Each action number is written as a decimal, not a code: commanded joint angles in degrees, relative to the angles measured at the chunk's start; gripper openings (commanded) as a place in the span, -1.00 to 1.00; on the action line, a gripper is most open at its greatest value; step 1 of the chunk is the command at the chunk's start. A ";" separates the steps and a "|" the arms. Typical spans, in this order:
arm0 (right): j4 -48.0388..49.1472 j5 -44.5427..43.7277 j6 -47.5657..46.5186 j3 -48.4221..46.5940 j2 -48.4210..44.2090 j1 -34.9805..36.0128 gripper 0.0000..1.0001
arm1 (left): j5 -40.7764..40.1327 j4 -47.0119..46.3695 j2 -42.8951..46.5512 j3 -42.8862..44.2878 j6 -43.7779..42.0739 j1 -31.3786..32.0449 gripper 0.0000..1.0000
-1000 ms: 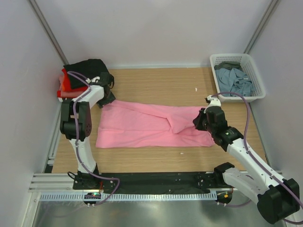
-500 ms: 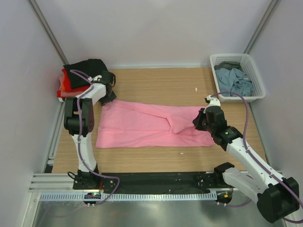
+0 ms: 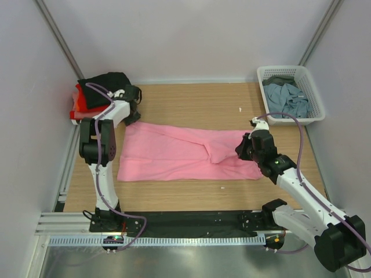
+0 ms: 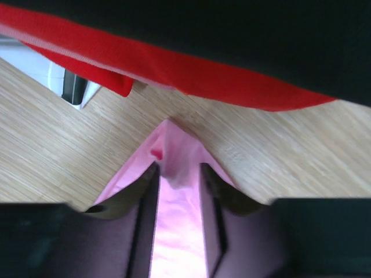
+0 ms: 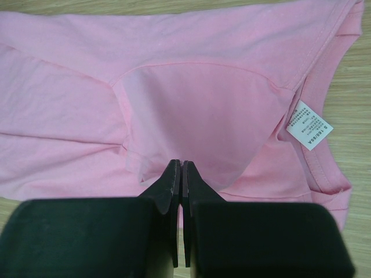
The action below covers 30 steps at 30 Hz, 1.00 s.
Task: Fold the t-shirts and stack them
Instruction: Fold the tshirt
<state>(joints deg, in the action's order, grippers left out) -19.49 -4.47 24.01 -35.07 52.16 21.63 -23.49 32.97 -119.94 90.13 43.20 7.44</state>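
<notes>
Far-left corner of pink t-shirt (image 3: 174, 153) sitting between left gripper (image 4: 178, 171) jaws, standing apart; right gripper (image 5: 181, 168) jaws pressing together, hold unclear. Risk: thin corner slipping out, fold skewing.

White-and-black arms (image 3: 294, 183), purple cables (image 3: 302, 149).

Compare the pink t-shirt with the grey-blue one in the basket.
The pink t-shirt lies spread out on the table; the grey-blue t-shirt sits crumpled in the white basket. The pink t-shirt is mid-table; the grey-blue t-shirt is at the far right corner. Both are plain cloth.
</notes>
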 commanded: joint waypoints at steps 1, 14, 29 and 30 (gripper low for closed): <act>2.00 0.34 0.42 -0.26 0.13 0.08 -0.97 | -1.92 -0.80 -0.30 1.63 -0.40 -0.15 -0.36; -4.94 -7.13 0.42 -12.90 3.56 0.08 -0.98 | -2.09 2.09 4.62 1.10 0.74 -0.15 -1.00; -14.00 -18.99 -2.39 -19.16 3.82 -0.01 -0.97 | 0.72 8.16 17.28 -7.75 0.48 -0.15 -1.00; -13.91 -19.17 -2.39 -18.64 3.82 -0.01 -0.97 | 0.72 8.07 18.94 -8.82 0.57 -0.15 -1.00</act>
<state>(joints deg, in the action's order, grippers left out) -32.42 -19.35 22.59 -52.82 56.77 21.63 -22.65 39.77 -105.41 84.38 43.16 7.44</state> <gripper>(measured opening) 0.040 0.009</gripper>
